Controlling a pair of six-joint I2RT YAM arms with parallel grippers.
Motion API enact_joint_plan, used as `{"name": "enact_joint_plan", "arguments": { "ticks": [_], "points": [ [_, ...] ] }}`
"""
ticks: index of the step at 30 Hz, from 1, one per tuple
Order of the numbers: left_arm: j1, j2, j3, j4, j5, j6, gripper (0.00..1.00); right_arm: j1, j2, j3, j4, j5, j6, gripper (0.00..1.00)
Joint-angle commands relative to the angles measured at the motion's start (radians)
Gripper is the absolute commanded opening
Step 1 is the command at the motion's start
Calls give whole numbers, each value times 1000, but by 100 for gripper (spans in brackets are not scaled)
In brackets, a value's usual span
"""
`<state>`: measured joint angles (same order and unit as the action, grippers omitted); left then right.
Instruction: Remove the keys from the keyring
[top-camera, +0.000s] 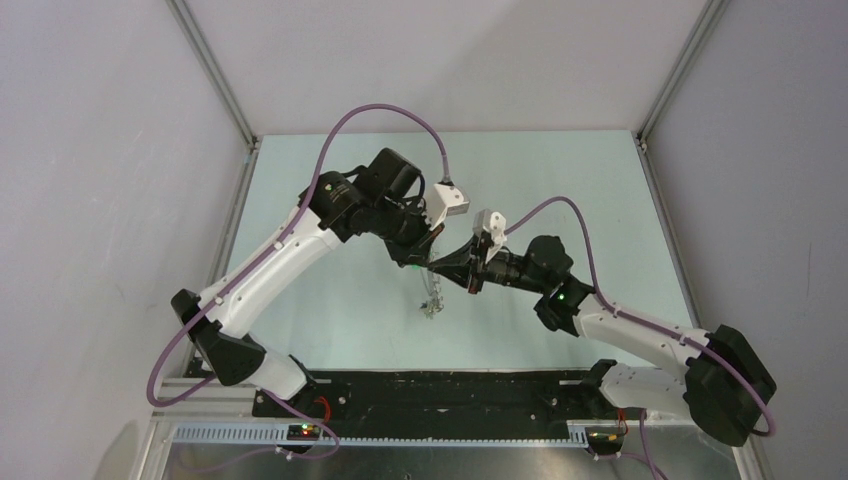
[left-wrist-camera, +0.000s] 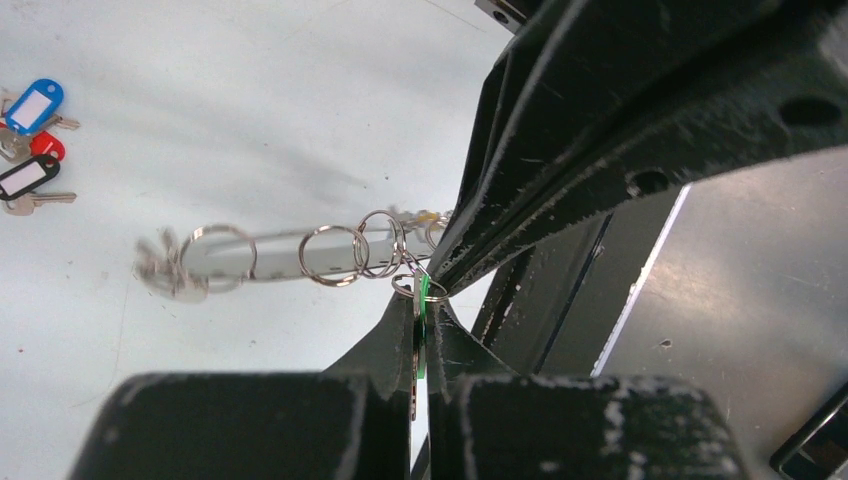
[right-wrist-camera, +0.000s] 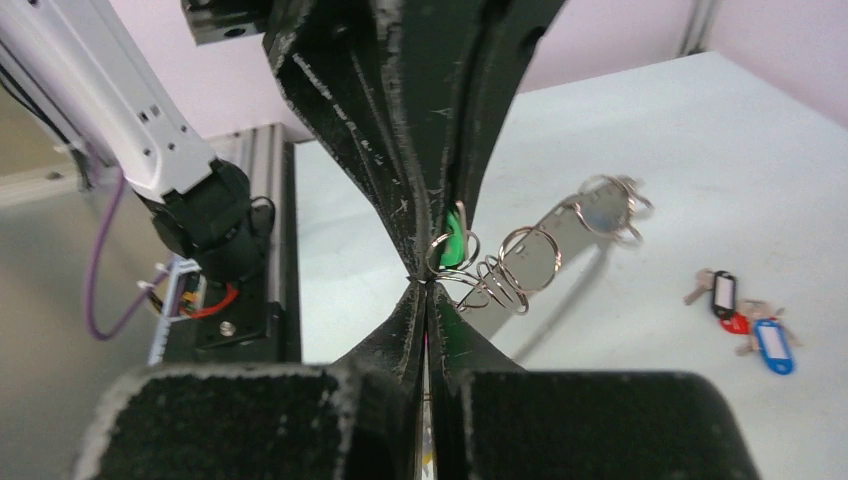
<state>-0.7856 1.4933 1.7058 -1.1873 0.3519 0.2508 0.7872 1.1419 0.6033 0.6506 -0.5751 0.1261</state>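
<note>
Above the middle of the pale blue-green worktop, the large dull grey hoop of the keyring hangs clear of the surface, edge-on and fringed with small silvery rings, dangling from where the two arms meet. At that spot the left end effector is clamped on a green-headed key. The right end effector is pressed closed at its tips, apparently nipping the small split ring that ties this key to the hoop, though the contact is too fine to be sure. Loose keys with blue, red and black tags lie on the worktop close together. One key looks mid-extraction. Next it must be wound along the ring's coil until it slips free, without the hoop twisting away.
</note>
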Motion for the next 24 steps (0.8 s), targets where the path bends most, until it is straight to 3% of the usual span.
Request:
{"name": "enact_joint_plan", "arguments": {
  "ticks": [1,7,12,13,17,24],
  "points": [
    [-1,-31,50,86,19,-14,0,103,-69,33,-128,106,-225,2],
    [-1,-20,61,83,16,-29,0,248,-116,17,-205,271,-490,4],
    [-1,-12,70,77,18,-32,0,353,-122,-86,-86,420,-697,17],
    [0,-14,70,76,19,-29,0,358,-124,-99,-39,462,-701,25],
    [-1,-23,63,75,21,-12,0,322,-158,-125,-28,472,-612,42],
    [-1,-25,59,74,25,-1,0,134,-243,-132,-82,216,-370,52]
  ]
}}
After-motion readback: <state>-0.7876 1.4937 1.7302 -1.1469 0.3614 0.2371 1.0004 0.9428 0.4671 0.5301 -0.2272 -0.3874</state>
